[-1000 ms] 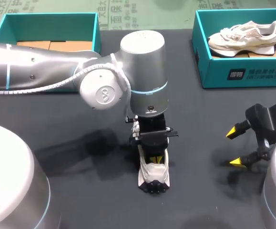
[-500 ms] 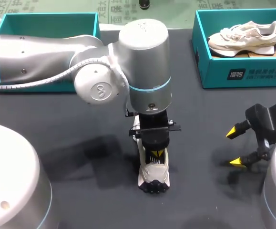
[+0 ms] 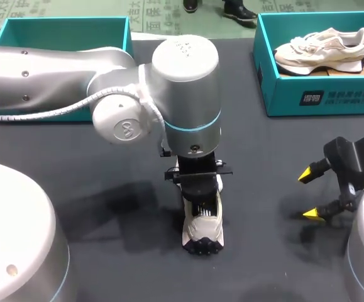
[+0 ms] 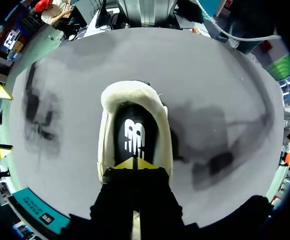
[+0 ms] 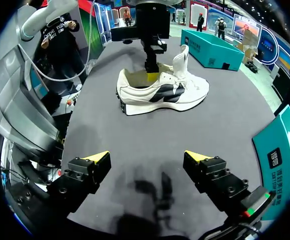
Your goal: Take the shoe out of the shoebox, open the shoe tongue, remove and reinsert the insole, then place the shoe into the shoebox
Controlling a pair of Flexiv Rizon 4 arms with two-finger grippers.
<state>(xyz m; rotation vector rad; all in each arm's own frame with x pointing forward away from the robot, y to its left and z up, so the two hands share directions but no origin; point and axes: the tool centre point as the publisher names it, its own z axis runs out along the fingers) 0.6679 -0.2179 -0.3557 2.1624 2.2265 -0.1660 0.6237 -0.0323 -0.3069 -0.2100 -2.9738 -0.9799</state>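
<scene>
A white shoe (image 3: 202, 229) lies on the dark table near the middle, heel toward me, its tongue (image 5: 181, 57) standing up. My left gripper (image 3: 202, 206) comes straight down into the shoe's opening. In the left wrist view its yellow tips (image 4: 134, 163) are pressed together on the black insole (image 4: 133, 135), with nothing visible between them. The shoe (image 5: 160, 95) and that left gripper (image 5: 152, 76) also show ahead of my right gripper (image 5: 147, 157). That right gripper (image 3: 310, 195) hangs open and empty over the table at the right.
A teal shoebox (image 3: 323, 100) at the back right holds a second white shoe (image 3: 323, 47). Another teal box (image 3: 62, 28) stands at the back left. My left arm's big wrist (image 3: 185, 94) hangs above the shoe and hides its front part.
My left gripper has risen a little, its yellow tips no longer show from above, and the arm's wrist turned slightly. The right arm and shoe stayed still.
</scene>
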